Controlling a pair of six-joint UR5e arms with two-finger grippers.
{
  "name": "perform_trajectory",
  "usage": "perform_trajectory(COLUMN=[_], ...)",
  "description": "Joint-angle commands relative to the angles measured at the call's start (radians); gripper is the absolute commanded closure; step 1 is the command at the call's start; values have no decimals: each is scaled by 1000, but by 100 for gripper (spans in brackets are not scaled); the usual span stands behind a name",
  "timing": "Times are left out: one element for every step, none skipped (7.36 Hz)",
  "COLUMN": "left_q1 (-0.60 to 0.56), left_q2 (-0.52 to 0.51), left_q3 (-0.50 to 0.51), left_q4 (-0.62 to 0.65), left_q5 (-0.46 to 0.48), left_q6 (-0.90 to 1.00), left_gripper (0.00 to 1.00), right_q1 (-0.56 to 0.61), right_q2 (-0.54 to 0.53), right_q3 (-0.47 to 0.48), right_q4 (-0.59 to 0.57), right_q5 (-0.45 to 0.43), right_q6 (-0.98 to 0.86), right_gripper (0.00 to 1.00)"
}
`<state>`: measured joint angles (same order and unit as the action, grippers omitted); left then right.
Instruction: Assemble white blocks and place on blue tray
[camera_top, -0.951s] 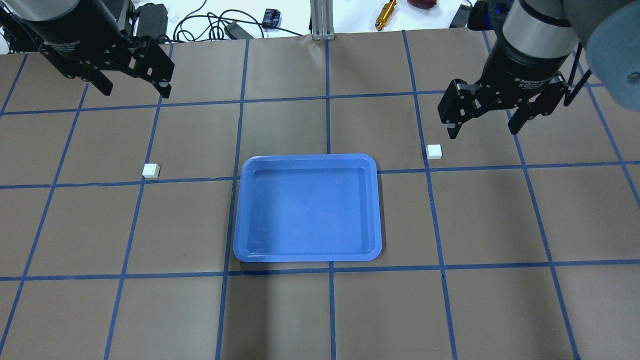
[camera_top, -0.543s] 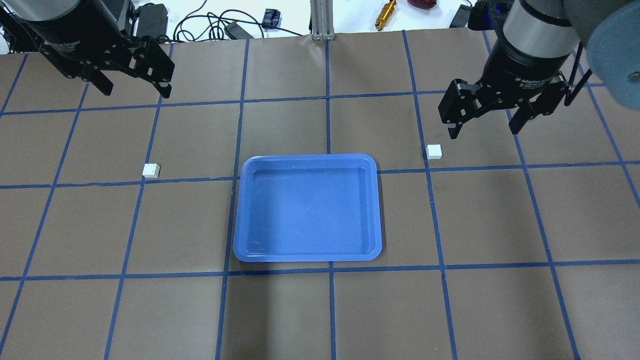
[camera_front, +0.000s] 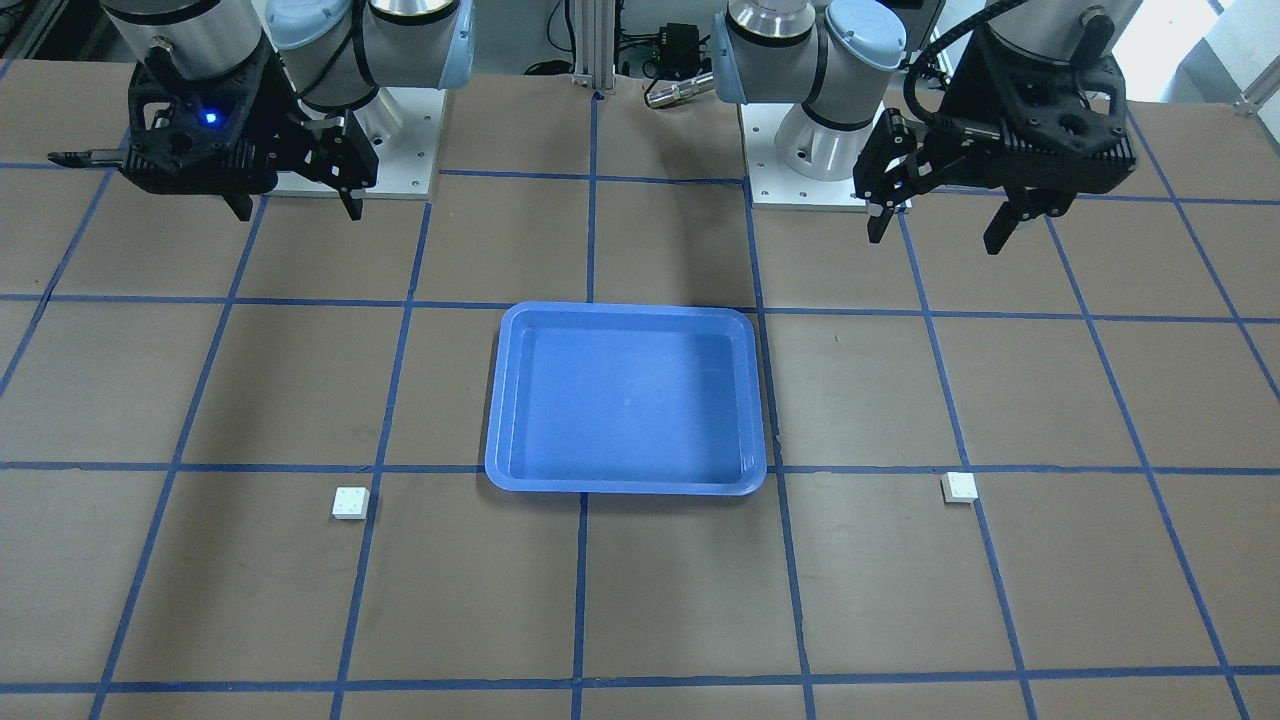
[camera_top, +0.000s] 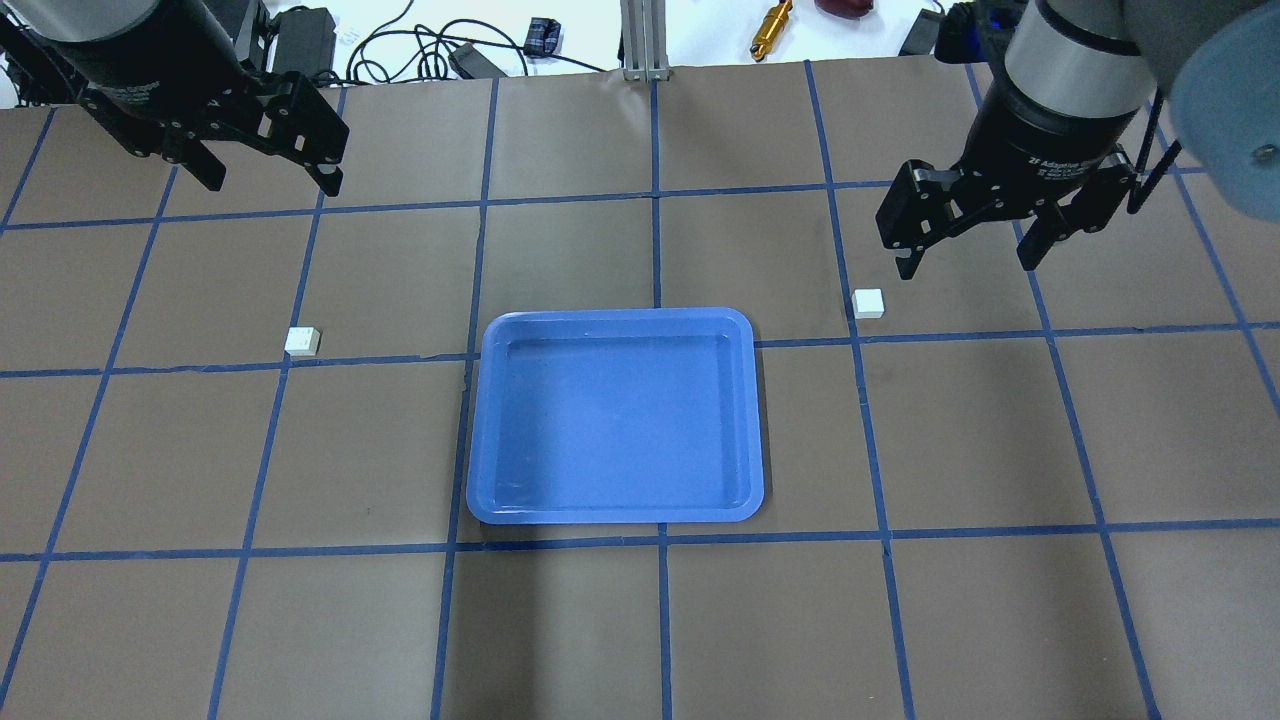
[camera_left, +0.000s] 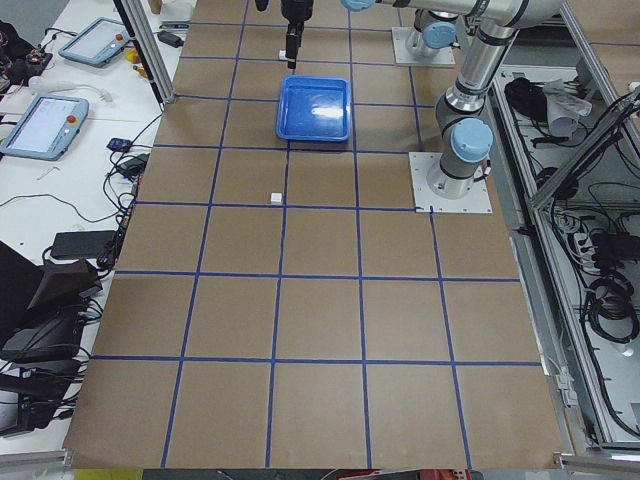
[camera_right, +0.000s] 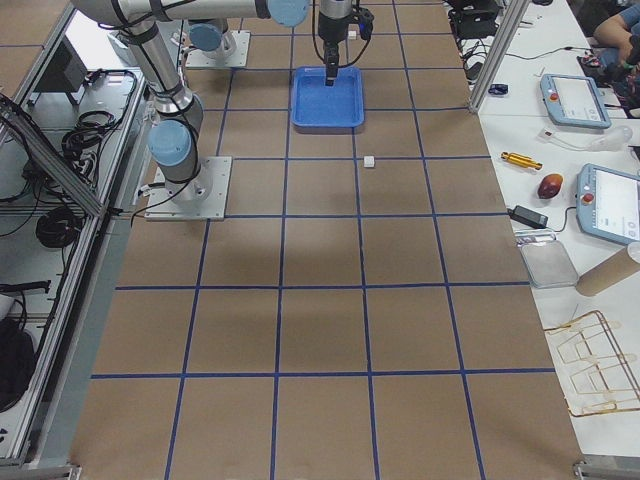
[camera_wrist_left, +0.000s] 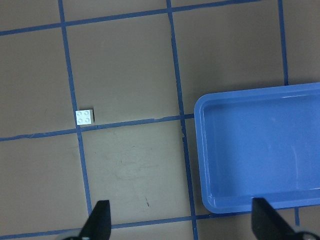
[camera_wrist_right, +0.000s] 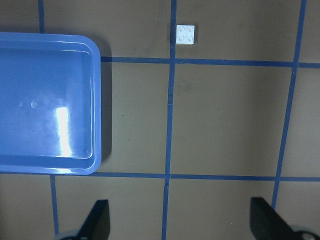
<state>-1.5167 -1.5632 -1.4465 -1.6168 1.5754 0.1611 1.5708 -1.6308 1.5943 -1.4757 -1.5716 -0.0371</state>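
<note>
Nothing has really shifted over the last second: the left gripper (camera_top: 270, 188) and right gripper (camera_top: 968, 270) hang where they were, jaws spread wide and empty, and the blue tray (camera_top: 620, 314) hasn't budged. Through the left wrist camera, the left block (camera_wrist_left: 85, 117) sits well ahead of the jaws, in line with the finger away from the tray. The right block (camera_wrist_right: 186, 34) lies well ahead of its jaws, almost on their midline. I'd shift the left gap sideways over its block, square both wrists to the block faces, then descend and pinch the flat sides.
</note>
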Motion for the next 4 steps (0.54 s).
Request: perform_trajectory(left_q1=[0, 1, 1, 3], left_q2=[0, 0, 0, -1], left_q3=[0, 0, 0, -5], left_q4=[0, -9, -9, -6], left_q5=[0, 2, 2, 2], left_q6=[0, 0, 0, 2], left_gripper=[0, 0, 0, 0], right_q1=[0, 0, 0, 0], right_q2=[2, 0, 0, 0], right_q3=[1, 1, 1, 1], right_q4=[0, 0, 0, -2], right_q5=[-1, 1, -1, -1], right_q6=[5, 5, 5, 3], right_gripper=[0, 0, 0, 0])
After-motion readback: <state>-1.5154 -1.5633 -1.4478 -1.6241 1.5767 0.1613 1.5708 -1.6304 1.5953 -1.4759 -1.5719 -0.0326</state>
